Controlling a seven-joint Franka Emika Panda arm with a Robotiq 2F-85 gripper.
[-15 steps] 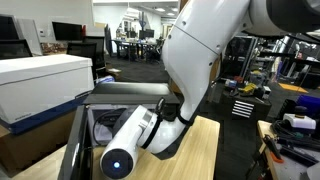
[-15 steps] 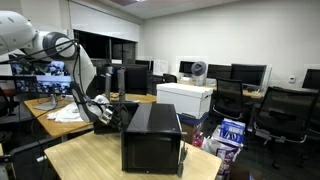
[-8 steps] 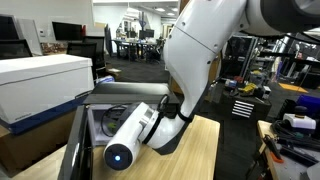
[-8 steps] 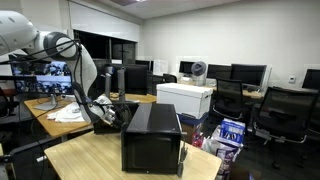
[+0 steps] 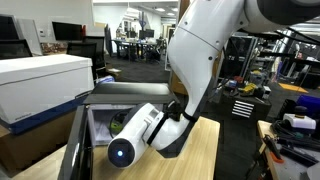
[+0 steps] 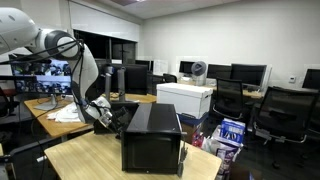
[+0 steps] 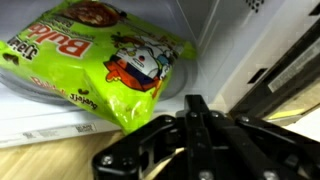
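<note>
One green packet (image 7: pixel 100 55) lies inside the microwave (image 7: pixel 205 35). In the wrist view it is just beyond the gripper (image 7: pixel 196 104), up and to the left. The jaws are pressed together and hold nothing.

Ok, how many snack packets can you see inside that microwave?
1. A green packet lies inside the microwave, just ahead of the shut gripper. The wrist view shows only part of the cavity, so others may be hidden.

A crinkled bright green noodle packet (image 7: pixel 105 60) with a cartoon face lies flat inside the white-walled microwave (image 7: pixel 203 25)
</note>
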